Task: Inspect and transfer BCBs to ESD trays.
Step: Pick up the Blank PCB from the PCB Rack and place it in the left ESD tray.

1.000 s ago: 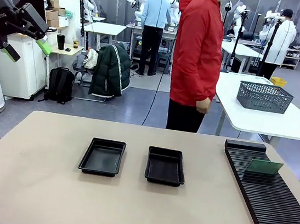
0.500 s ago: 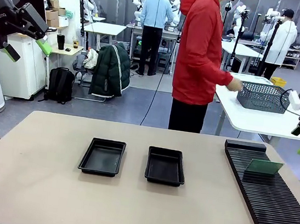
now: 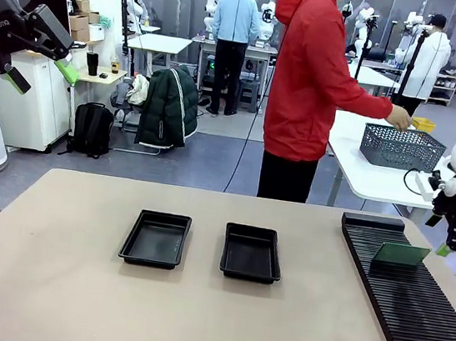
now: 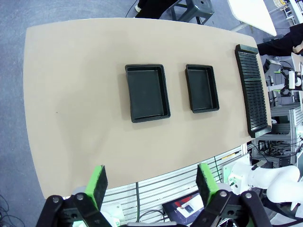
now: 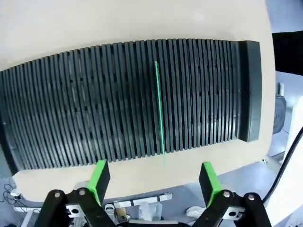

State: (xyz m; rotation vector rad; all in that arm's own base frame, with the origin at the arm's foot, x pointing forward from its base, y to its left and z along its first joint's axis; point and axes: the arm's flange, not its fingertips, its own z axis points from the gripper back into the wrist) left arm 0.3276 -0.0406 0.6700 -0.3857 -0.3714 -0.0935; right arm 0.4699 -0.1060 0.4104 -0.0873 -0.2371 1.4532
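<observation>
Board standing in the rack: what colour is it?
Green. The BCB shows best in the front view, upright in the black rack.

The right gripper has come down and inward from the picture's right margin over the last second. It now hangs near the desk's far right corner, just beside the upright BCB standing in the rack. Its jaws are spread apart, and the wrist view sights straight down the board's thin edge. The person has turned from the desk's far edge, and a hand that hung at the hip has reached out to the rim of the mesh basket.
</observation>
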